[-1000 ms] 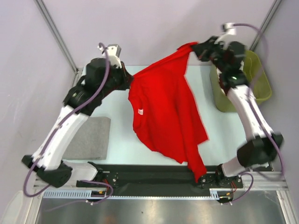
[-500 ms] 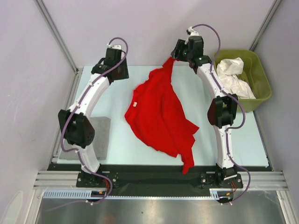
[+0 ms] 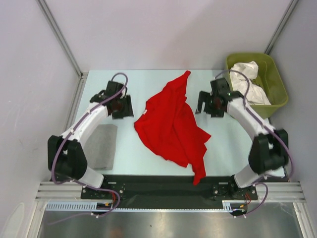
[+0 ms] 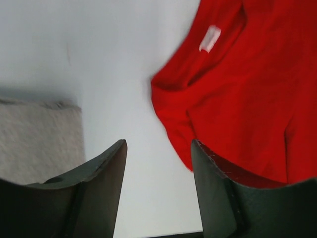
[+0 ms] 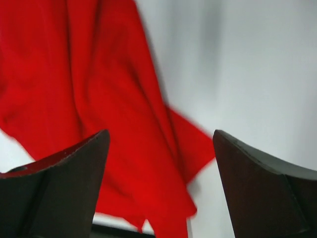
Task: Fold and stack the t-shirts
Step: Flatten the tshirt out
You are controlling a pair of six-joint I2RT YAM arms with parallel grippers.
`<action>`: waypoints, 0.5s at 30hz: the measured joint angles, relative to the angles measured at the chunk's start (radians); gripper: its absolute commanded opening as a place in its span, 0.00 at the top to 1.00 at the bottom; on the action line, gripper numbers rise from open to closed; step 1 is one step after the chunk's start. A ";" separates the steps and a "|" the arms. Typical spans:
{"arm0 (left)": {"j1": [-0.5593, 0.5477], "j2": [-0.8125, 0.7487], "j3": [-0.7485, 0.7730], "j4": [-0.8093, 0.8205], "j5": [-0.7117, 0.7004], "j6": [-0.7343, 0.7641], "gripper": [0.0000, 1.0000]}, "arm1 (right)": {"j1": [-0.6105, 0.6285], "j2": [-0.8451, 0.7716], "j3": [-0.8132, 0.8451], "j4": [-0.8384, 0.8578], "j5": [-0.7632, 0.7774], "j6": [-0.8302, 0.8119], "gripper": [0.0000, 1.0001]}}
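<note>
The red t-shirt point(image 3: 171, 124) lies crumpled and spread across the middle of the table, one corner trailing over the near edge. Nothing holds it. My left gripper point(image 3: 121, 108) hovers just left of it, open and empty; in the left wrist view the left gripper point(image 4: 158, 145) is over bare table with the red t-shirt point(image 4: 247, 94) and its white label point(image 4: 210, 37) to the right. My right gripper point(image 3: 209, 105) hovers just right of the shirt, wide open and empty; in the right wrist view the right gripper point(image 5: 161, 135) frames the red t-shirt point(image 5: 99, 89). White t-shirts point(image 3: 250, 82) lie bunched in the tub.
An olive-green tub point(image 3: 278, 82) stands at the back right corner. A grey pad point(image 3: 101, 144) lies at the near left, and this grey pad point(image 4: 34, 139) also shows left of the left fingers. A black rail point(image 3: 158, 186) runs along the near edge.
Both grippers opened and let go of the red t-shirt, which dropped from hanging onto the table. Both arms drew back from the far edge and came down beside it.
</note>
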 measured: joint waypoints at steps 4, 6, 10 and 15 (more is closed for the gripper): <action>-0.011 -0.073 -0.200 0.029 0.092 -0.055 0.37 | 0.026 -0.300 -0.294 0.005 -0.073 0.045 0.22; -0.013 -0.073 -0.253 0.044 0.123 -0.074 0.37 | 0.035 -0.417 -0.423 0.018 -0.101 0.074 0.24; -0.015 -0.048 -0.302 0.090 0.182 -0.103 0.35 | 0.046 -0.529 -0.611 0.052 -0.141 0.115 0.24; -0.023 0.043 -0.306 0.163 0.220 -0.124 0.34 | 0.052 -0.522 -0.685 0.080 -0.164 0.142 0.23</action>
